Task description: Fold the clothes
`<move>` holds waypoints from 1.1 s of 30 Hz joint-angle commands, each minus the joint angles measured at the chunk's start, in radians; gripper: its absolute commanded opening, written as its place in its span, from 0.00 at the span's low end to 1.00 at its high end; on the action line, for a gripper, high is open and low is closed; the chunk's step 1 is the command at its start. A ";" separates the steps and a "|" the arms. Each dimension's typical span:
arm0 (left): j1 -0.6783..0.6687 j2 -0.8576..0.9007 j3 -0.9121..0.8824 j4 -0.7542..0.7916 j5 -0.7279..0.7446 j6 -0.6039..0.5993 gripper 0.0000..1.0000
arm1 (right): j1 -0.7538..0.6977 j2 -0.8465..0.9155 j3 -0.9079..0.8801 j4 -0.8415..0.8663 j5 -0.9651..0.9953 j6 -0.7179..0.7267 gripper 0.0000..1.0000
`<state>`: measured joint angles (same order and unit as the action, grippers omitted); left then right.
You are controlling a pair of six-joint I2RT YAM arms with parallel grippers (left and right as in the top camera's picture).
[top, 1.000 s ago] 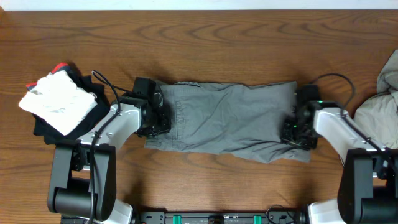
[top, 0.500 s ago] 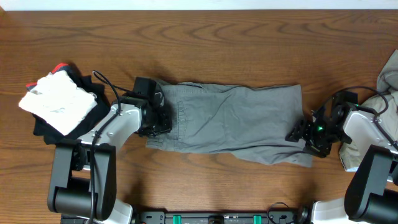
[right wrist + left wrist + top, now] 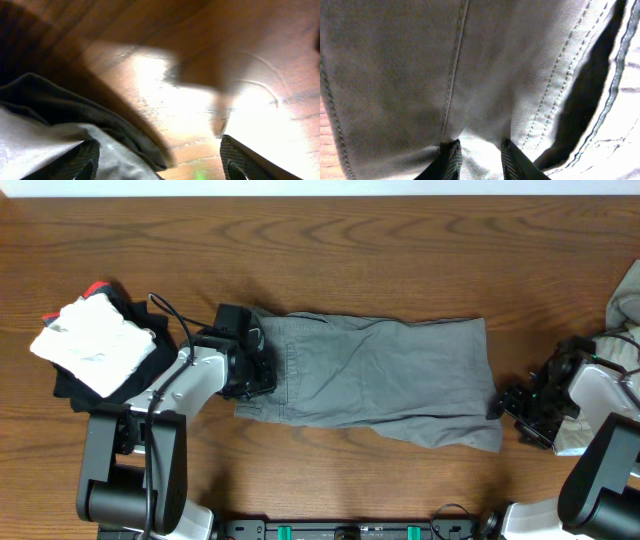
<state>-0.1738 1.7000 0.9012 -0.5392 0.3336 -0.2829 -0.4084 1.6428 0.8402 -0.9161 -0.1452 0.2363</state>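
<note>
The left gripper (image 3: 256, 373) pinches the grey shorts (image 3: 385, 380) at the waistband; the right gripper (image 3: 516, 403) sits spread just beside them

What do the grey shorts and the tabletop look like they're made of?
The grey shorts look like woven cloth, probably cotton twill, with a matte finish: the left wrist view shows fine diagonal ribbing and stitched seams. The tabletop looks like wood or a wood-look laminate: it is brown with flowing grain lines and a slight sheen where the right wrist view catches glare. Which of the two it is cannot be told.
</note>
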 commanded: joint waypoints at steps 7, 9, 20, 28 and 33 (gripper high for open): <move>0.004 0.028 -0.010 0.002 -0.065 0.017 0.30 | 0.000 0.008 -0.058 0.014 -0.214 -0.111 0.77; 0.004 0.028 -0.010 0.002 -0.065 0.017 0.30 | 0.002 0.008 -0.085 0.041 -0.235 -0.116 0.77; 0.004 0.028 -0.010 0.002 -0.064 0.016 0.30 | 0.002 0.009 -0.193 0.166 -0.341 -0.152 0.01; 0.004 0.028 -0.010 -0.010 -0.065 0.017 0.20 | -0.053 0.008 -0.145 0.212 -0.173 -0.048 0.01; 0.004 0.028 -0.010 -0.014 -0.093 0.016 0.14 | -0.136 0.008 -0.081 0.163 0.094 0.083 0.01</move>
<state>-0.1745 1.7012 0.9009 -0.5449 0.3077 -0.2794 -0.4835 1.6241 0.7326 -0.7624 -0.4084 0.2169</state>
